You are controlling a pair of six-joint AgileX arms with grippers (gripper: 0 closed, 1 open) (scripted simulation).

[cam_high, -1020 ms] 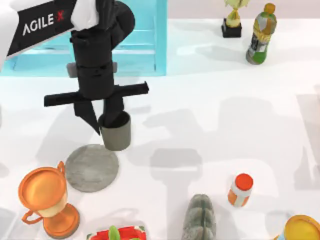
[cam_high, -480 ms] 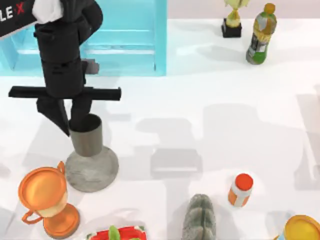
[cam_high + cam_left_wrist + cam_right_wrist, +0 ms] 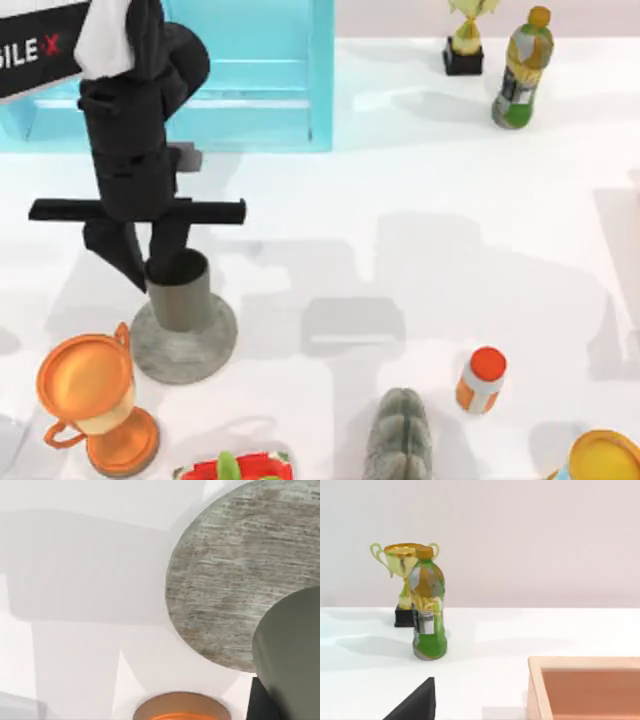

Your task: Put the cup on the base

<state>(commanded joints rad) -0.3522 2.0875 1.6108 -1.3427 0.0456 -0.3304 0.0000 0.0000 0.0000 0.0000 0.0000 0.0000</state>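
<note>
Top view, from eleven o'clock: the left gripper grips the upright grey-olive cup, apparently just above the round stone base; an orange trophy sits at the base's eight o'clock.
</note>
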